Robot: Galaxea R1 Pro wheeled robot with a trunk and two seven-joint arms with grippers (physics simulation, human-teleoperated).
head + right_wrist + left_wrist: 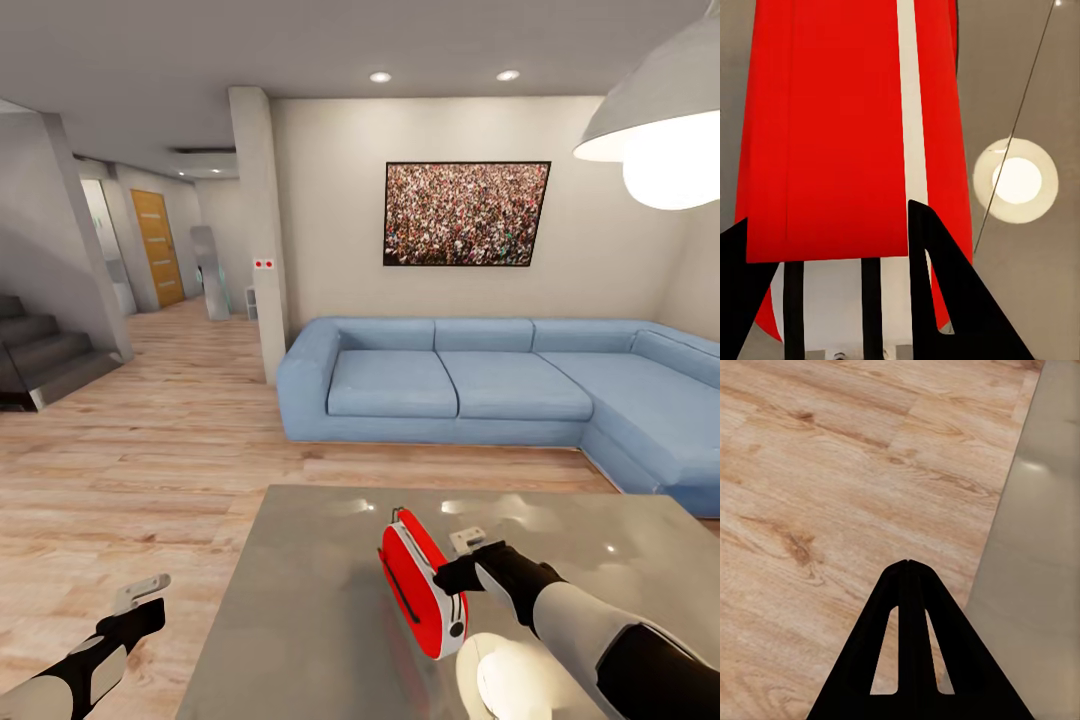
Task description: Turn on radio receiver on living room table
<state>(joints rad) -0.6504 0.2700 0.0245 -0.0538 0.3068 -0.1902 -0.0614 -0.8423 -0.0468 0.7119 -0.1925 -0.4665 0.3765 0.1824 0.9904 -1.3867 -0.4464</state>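
Observation:
The red radio receiver (420, 585) with white sides stands on its edge on the glossy grey table (300, 610), in the living room with the blue sofa. My right gripper (442, 578) is at the radio's right side, closed on the casing, which is held between its fingers. In the right wrist view the radio's red body (847, 127) sits between the fingers, hiding the left finger's tip. My left gripper (155, 612) hangs shut over the wood floor, left of the table; its fingers (907, 607) meet at a point.
A long blue corner sofa (480, 385) stands behind the table under a framed crowd picture (466, 213). A white dome pendant lamp (660, 130) hangs at upper right, and its reflection (1016, 180) shows on the tabletop. A pillar (262, 230) and stairs (40, 360) stand to the left.

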